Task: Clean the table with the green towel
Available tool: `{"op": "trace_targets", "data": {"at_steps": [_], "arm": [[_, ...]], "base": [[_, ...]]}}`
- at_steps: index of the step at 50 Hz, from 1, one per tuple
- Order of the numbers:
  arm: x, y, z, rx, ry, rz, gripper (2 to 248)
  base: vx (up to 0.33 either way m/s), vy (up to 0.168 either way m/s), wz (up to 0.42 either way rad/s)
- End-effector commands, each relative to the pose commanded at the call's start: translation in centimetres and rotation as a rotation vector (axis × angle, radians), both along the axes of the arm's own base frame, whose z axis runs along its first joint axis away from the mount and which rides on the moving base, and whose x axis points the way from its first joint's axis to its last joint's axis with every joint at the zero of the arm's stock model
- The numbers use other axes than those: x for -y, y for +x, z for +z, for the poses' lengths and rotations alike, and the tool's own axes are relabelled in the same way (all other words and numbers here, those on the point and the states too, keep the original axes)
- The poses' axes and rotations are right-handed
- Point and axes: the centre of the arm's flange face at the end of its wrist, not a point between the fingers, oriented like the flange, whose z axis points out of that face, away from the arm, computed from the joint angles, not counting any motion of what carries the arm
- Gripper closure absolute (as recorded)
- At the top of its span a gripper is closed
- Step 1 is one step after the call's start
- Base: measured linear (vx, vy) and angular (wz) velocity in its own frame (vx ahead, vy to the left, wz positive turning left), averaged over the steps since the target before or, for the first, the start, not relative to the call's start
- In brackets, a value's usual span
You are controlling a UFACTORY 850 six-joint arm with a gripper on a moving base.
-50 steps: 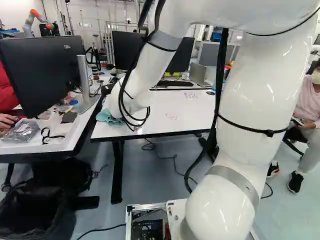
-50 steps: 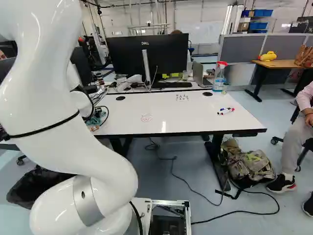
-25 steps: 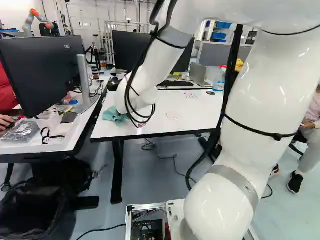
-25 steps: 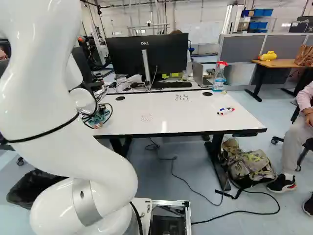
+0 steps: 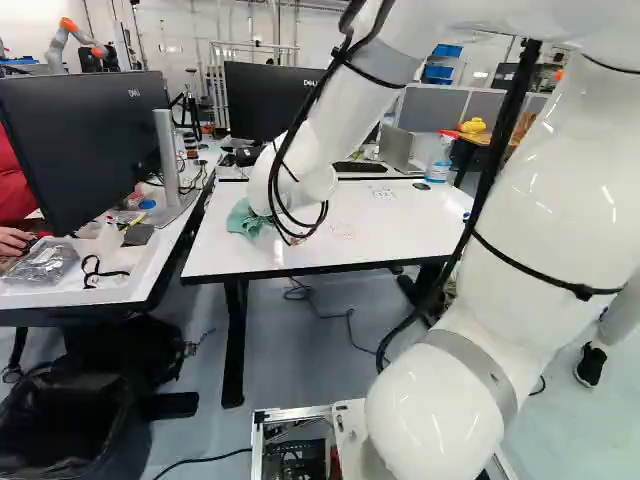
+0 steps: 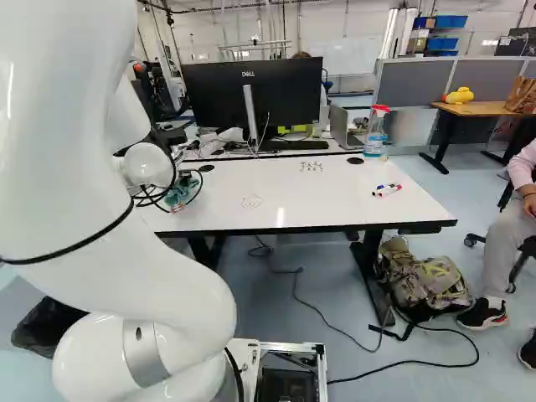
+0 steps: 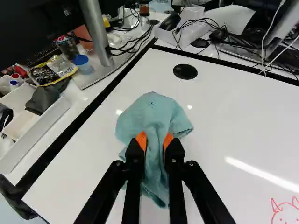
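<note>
My gripper point(image 6: 173, 205) shows partly among cables at the white table's point(image 6: 276, 188) left end in the right base view. In the wrist view the gripper point(image 7: 154, 142) is shut on the green towel point(image 7: 152, 116), which is bunched between the orange pads and spreads over the tabletop ahead of and under them. The left base view shows the towel point(image 5: 243, 218) beside the wrist, partly hidden by it. A red drawing point(image 6: 251, 201) and dark writing point(image 6: 311, 167) mark the tabletop.
Markers point(image 6: 387, 189) and a spray bottle point(image 6: 375, 132) are on the table's right side. A monitor point(image 6: 255, 96) stands behind it. Left of the table, a second desk holds a monitor point(image 5: 85, 150) and a tray point(image 5: 120, 275). Another robot point(image 5: 70, 45) stands far back.
The arm has swung rightward in the left base view, carrying the towel along the table away from its left edge. The base has stayed in place.
</note>
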Motion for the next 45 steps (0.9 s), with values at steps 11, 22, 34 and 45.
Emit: {"op": "trace_targets", "data": {"at_steps": [11, 22, 34, 45], "arm": [[1.8, -0.1, 0.0, 0.0, 0.0, -0.036, 192], [3.5, -0.2, 0.0, -0.001, 0.0, -0.073, 192], [5.3, -0.3, -0.1, -0.001, 0.0, -0.114, 192], [7.0, -0.5, -0.1, 0.0, 0.0, -0.152, 192]], "base": [[0.0, 0.0, 0.0], [0.0, 0.0, 0.0], [0.0, 0.0, 0.0], [0.0, 0.0, 0.0]]}}
